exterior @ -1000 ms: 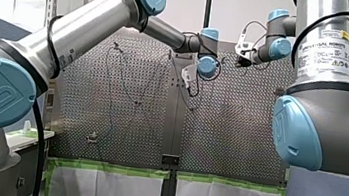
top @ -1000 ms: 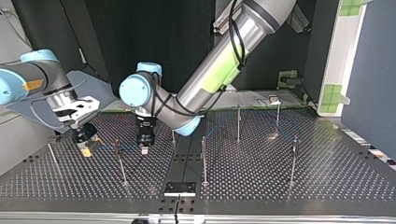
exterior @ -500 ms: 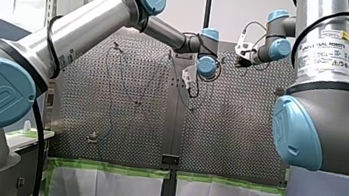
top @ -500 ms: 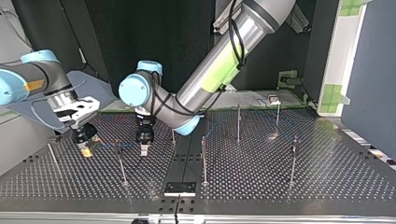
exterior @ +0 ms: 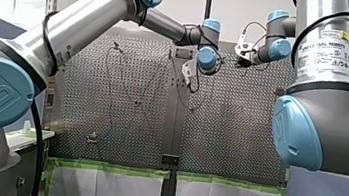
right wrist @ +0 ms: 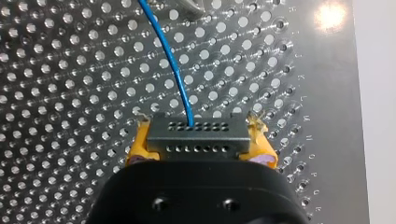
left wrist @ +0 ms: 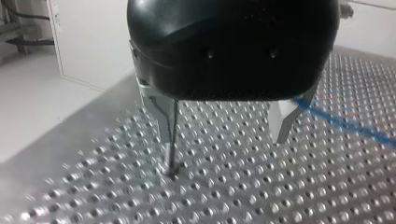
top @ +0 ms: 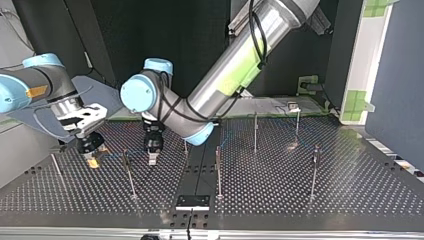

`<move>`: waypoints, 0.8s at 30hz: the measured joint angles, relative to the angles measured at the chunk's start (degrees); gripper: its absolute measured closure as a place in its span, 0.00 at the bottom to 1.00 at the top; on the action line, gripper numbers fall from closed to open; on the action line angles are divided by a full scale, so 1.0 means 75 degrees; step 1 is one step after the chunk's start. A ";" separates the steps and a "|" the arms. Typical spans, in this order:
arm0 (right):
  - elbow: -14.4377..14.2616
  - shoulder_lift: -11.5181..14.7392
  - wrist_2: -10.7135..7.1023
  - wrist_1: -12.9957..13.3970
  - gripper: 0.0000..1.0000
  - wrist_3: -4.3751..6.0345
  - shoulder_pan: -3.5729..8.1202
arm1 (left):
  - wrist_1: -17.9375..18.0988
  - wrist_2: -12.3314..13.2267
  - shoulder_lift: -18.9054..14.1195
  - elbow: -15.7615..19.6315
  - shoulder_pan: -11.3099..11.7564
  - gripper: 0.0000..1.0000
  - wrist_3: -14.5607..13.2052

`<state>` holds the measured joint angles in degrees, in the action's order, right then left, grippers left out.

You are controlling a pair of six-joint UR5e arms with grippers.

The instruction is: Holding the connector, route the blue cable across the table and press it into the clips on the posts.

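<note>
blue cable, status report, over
Right gripper shut on grey multi-hole connector, yellow pads. Left gripper open, empty. Blue cable runs from connector over perforated table. Thin metal post close beside a left finger.

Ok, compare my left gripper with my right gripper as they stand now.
My left gripper is open and holds nothing; my right gripper is shut on the connector, with the blue cable running out of it. My left gripper's fingers are bare metal; my right gripper's carry yellow pads. Both have black bodies and hang over the perforated table.
</note>
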<state>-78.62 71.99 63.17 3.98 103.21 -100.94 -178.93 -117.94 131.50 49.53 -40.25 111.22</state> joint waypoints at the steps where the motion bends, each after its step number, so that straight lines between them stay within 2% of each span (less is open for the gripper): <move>1: 0.0000 -0.0001 -0.0007 -0.0001 1.00 0.0002 0.0000 | -0.0062 0.0034 -0.0060 0.0038 -0.0016 0.00 0.0005; 13: -0.0001 0.0002 -0.0020 -0.0016 1.00 0.0010 0.0000 | -0.0895 0.0799 -0.0887 0.0817 -0.0118 0.00 0.0140; 18: -0.0001 0.0004 -0.0019 -0.0031 1.00 0.0002 0.0000 | -0.1218 0.1125 -0.1214 0.1146 -0.0149 0.00 0.0011; 24: -0.0001 0.0005 -0.0020 -0.0037 1.00 -0.0001 0.0000 | -0.1179 0.1358 -0.1580 0.1510 -0.0132 0.00 -0.0078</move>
<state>-78.62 72.02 63.02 3.71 103.20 -100.93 -187.78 -107.76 119.65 60.86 -41.24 110.63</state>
